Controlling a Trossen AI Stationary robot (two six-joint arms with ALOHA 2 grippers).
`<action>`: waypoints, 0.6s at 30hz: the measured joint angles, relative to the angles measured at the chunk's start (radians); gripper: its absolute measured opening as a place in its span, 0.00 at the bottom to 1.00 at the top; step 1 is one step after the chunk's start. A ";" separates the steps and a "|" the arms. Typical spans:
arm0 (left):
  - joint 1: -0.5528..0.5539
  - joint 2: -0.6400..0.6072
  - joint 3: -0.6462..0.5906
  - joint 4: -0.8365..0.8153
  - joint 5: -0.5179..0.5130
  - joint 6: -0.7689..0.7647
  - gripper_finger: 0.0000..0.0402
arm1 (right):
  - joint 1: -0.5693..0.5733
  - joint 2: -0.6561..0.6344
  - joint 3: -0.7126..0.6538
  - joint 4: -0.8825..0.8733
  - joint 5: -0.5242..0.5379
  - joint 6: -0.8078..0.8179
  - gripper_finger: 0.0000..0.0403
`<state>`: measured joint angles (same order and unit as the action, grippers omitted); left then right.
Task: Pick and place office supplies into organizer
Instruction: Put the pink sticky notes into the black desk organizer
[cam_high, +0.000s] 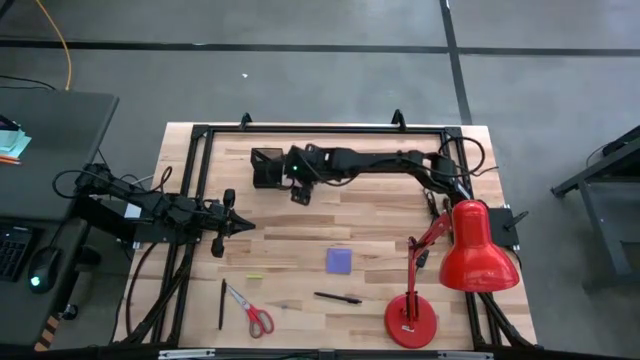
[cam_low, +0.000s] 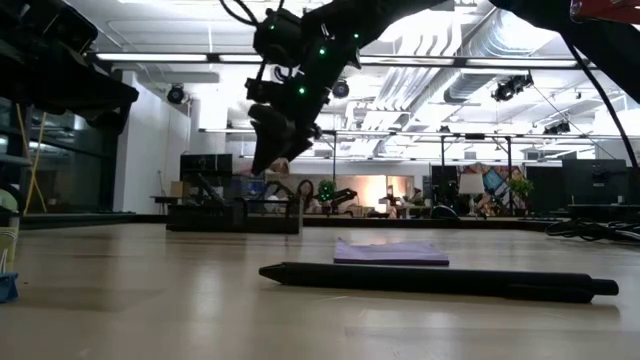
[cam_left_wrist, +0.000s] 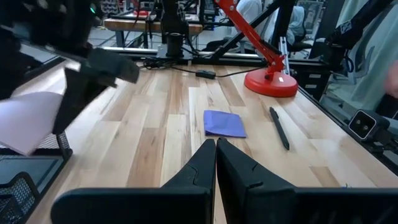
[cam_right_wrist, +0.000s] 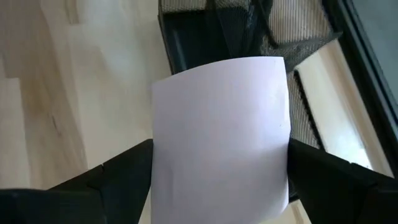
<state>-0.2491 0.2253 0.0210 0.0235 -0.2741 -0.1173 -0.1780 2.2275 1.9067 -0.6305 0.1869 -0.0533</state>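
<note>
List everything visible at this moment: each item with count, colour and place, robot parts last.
pink note pad: 1, pale pink, held over the organizer
organizer: 1, black mesh, table's far side
purple note pad: 1, purple, table centre
scissors: 1, red-handled, near edge
pens: 2, dark, near edge
desk lamp: 1, red, right side
right gripper: holding the pink note pad
left gripper: shut, empty, over the table's left side

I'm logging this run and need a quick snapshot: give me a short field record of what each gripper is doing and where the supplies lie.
right gripper: holding pink pad, above organizer
left gripper: shut, empty, at table's left
purple pad: flat mid-table
scissors: front left
pens: one beside lamp base, one left of scissors
</note>
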 joint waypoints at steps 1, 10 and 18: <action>0.000 0.000 0.000 0.000 0.000 0.000 0.00 | -0.009 -0.001 0.000 0.000 -0.018 -0.006 0.84; 0.000 0.000 0.000 0.000 0.000 0.000 0.00 | -0.080 0.001 -0.009 -0.010 -0.109 -0.076 0.84; 0.000 0.000 0.000 0.000 0.000 0.000 0.00 | -0.110 0.010 -0.010 0.018 -0.184 -0.141 0.84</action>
<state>-0.2489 0.2253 0.0212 0.0235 -0.2741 -0.1173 -0.2879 2.2372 1.8966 -0.6124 0.0026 -0.1946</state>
